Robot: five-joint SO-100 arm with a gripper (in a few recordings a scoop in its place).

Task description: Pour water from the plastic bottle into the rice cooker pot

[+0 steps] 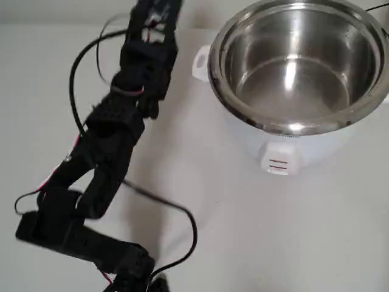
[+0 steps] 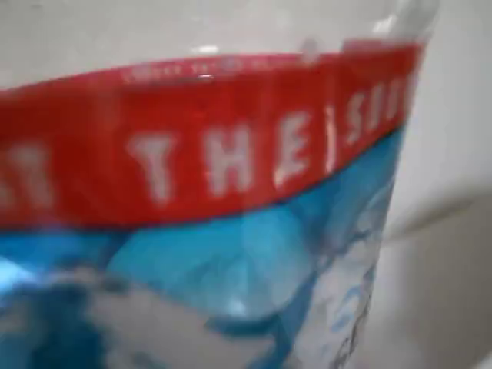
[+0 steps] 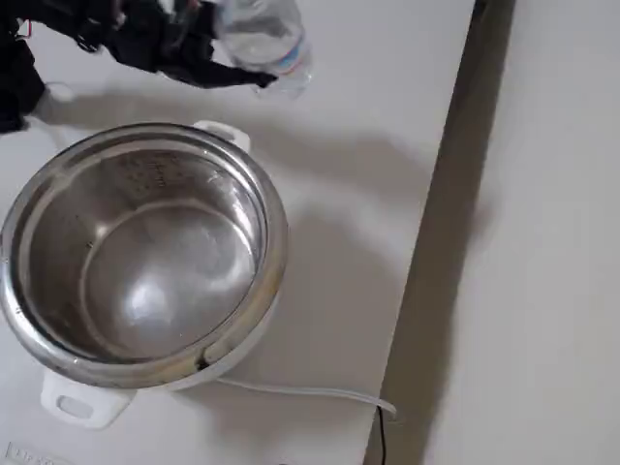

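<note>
The plastic bottle [image 3: 260,34] is clear, with a red and blue label band [image 2: 231,154] that fills the wrist view from very close. My black gripper [image 3: 242,58] is shut on it, one finger [image 3: 228,76] lying along its side. The bottle is held beyond the far rim of the rice cooker pot [image 3: 276,242], off to one side of it, not over the opening. That shiny steel pot [image 1: 219,73] sits in its white cooker body [image 1: 279,158]. I cannot tell whether water lies in the pot or the bottle. In the overhead view my arm [image 1: 115,140] runs down the left side to the lower edge.
A white side handle [image 3: 221,130] on the cooker points toward the bottle. A thin white cord [image 3: 300,392] trails from the cooker to the table's right edge [image 3: 426,242]. A black cable [image 1: 182,225] loops across the white table beside the arm.
</note>
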